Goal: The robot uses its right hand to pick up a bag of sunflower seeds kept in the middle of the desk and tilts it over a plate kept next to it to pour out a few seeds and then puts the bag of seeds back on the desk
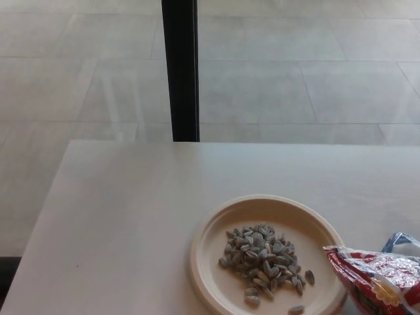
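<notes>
On the pale, matte desk top (118,216), near its front right corner, we note the crinkled red-and-white foil seed bag (377,279), lying low with its mouth end just beside, perhaps touching, the rim of the round cream paper plate (210,239). Neither of our hands shows in view, so we cannot tell whether the right hand has hold of the bag or how far its fingers are spread.

Risk, as we judge it: the bag lies close to the desk's front edge. A careless release could let the slick foil slide off, or nudge the light plate and scatter the heap of grey striped sunflower seeds (262,259).

Seeds: small, teardrop-shaped, dull-shelled. Plate: shallow, raised rim. Bag: glossy, creased, reflective.
</notes>
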You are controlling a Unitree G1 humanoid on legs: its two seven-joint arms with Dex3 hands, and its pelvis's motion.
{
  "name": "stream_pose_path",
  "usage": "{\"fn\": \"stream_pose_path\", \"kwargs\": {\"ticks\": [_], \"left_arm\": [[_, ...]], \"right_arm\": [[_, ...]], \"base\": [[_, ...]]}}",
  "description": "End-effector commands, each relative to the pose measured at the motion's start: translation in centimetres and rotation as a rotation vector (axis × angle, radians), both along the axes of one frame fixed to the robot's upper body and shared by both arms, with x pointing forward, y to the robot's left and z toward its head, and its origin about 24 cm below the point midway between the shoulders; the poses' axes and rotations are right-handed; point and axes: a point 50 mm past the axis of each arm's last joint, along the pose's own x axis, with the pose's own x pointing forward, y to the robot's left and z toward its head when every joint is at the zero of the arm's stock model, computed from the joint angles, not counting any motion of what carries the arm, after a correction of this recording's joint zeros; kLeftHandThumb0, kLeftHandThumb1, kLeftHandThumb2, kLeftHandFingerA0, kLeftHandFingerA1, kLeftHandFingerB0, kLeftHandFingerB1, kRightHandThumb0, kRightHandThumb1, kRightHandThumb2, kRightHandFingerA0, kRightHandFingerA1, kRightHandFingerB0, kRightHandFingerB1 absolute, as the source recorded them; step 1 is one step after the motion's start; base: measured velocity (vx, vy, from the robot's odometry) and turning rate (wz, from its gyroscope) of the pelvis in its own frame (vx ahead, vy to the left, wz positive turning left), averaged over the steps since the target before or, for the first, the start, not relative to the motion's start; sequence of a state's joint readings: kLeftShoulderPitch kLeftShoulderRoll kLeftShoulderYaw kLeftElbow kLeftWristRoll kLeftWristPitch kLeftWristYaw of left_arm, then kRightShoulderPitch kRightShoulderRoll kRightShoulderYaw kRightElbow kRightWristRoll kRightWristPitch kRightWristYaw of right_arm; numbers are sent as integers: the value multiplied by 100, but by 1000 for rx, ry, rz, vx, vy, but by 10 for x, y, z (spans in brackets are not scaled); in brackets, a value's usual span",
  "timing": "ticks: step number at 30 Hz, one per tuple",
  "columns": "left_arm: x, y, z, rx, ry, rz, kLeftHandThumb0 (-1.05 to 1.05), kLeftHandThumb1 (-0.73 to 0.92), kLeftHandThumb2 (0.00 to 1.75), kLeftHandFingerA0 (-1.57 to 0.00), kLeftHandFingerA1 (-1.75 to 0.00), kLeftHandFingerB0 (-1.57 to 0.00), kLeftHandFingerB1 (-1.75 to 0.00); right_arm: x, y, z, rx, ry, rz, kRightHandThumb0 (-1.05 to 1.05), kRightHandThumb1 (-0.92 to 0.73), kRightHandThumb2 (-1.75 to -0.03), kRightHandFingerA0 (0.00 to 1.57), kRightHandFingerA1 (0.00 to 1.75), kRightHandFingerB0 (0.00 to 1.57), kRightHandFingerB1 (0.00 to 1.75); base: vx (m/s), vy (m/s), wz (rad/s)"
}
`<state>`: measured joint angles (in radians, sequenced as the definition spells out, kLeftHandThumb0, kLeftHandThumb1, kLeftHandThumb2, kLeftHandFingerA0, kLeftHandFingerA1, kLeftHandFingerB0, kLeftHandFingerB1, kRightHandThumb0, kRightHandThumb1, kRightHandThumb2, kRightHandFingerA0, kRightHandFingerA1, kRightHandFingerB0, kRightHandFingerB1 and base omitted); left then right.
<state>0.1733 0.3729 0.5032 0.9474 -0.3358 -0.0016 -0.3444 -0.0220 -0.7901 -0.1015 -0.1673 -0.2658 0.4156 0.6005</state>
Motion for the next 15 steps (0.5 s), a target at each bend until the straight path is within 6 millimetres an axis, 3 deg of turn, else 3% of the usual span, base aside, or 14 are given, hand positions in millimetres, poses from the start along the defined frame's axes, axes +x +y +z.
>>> {"fn": "stream_pose_path", "kwargs": {"ticks": [1,5,6,8,9,10,11,15], "left_arm": [[-2,6,4,15,4,7,-70,86,83,-13,-89,-5,-59],[0,7,5,27,9,-10,-70,87,82,-17,-91,-6,-58],[0,8,5,12,0,9,-71,86,83,-14,-89,-6,-58],[0,7,5,21,6,9,-71,86,82,-19,-79,-6,-57],[-1,8,5,23,9,11,-70,86,83,-16,-87,-5,-57],[0,8,5,23,9,11,-70,86,83,-16,-87,-5,-57],[1,8,5,18,2,8,-70,88,82,-18,-78,-4,-56],[3,8,5,24,7,5,-71,89,81,-19,-78,-5,-56]], "right_arm": [[-8,-18,3,90,-30,-156,-52,-53,-67,0,0,5,8],[-18,-46,15,149,-84,-269,-60,-54,-71,0,0,3,14],[-29,-67,20,245,-147,-362,-54,-52,-69,0,0,2,14],[-40,-89,24,300,-202,-469,-50,-54,-73,0,0,3,12],[-49,-102,27,246,-207,-500,-66,-42,-72,0,14,0,6],[-50,-104,28,240,-207,-501,-66,-42,-72,0,14,0,6],[-65,-123,32,215,-241,-587,-78,-45,-72,0,4,5,0],[-93,-149,36,284,-313,-715,-73,-43,-70,0,4,2,3]], "base": [[0,0,0],[0,0,0],[0,0,0],[0,0,0],[0,0,0],[0,0,0],[0,0,0],[0,0,0]]}}
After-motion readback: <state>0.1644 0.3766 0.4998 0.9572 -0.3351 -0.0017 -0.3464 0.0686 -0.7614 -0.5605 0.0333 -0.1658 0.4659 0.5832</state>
